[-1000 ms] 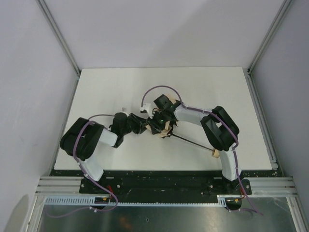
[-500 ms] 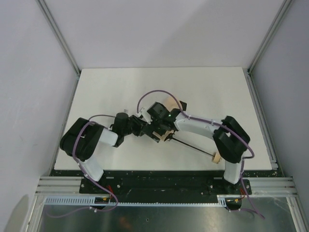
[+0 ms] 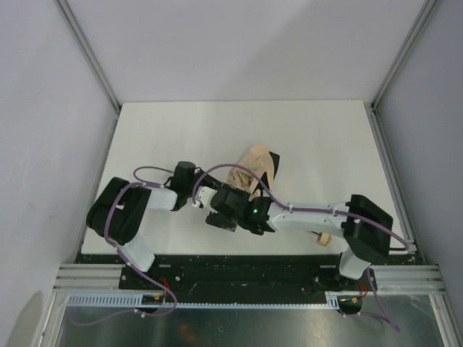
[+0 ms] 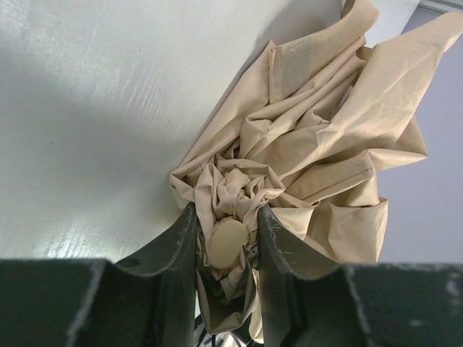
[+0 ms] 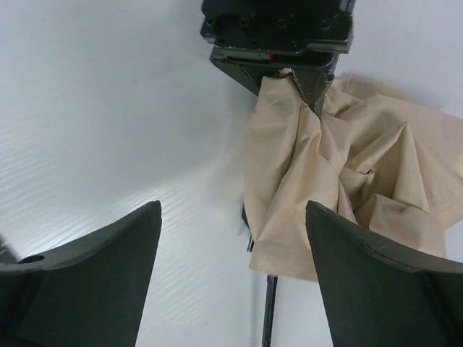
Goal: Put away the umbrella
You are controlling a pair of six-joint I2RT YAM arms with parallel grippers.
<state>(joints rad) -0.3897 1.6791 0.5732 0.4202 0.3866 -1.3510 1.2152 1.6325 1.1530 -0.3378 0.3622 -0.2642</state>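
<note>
The left gripper (image 4: 226, 220) is clenched on the bunched tip of the beige umbrella (image 4: 318, 137), midway between the side edges of the counter (image 3: 159, 130). The right gripper (image 5: 233, 213) hangs released beside the fabric.

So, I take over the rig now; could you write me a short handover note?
Left pincer: shut on the umbrella at its gathered tip.
Right pincer: open, empty, beside the canopy.
Umbrella lies on the table, canopy crumpled, handle far off by the near edge.
Done: canopy collapsed. Left: shorten the shaft, wrap the fabric, put it away.
</note>
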